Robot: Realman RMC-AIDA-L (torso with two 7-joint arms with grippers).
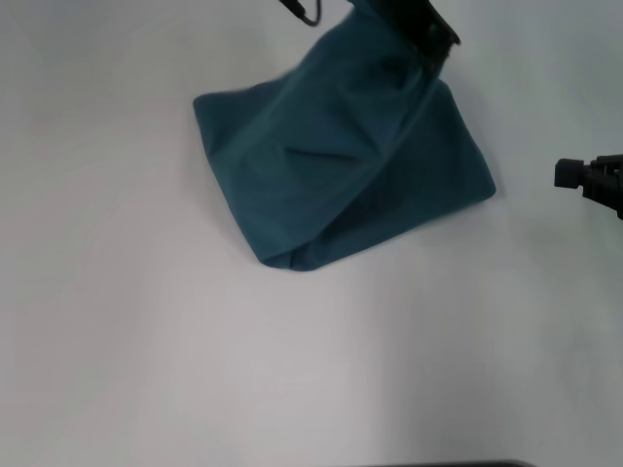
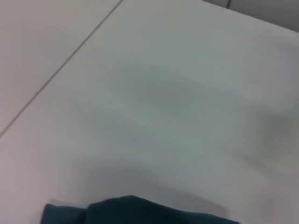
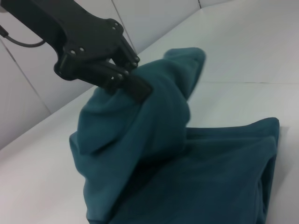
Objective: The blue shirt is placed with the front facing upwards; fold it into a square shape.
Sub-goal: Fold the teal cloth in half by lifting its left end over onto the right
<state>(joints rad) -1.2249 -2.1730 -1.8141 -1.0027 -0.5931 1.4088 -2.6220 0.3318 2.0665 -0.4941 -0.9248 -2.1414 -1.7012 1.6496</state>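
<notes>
Head view: blue shirt (image 1: 341, 165) beneath left gripper (image 1: 428, 44).

- Left gripper (image 3: 133, 86): matte black blocky metal/plastic body w/ angular faceted housing, small silver screws dotted along edges, flat black finger pad at tip.
- Thin black cable (image 1: 302, 12) loops off the arm behind it.
- Right gripper (image 1: 568, 173): black, boxy squared tip, ribbed segments; only partly in head view.
</notes>
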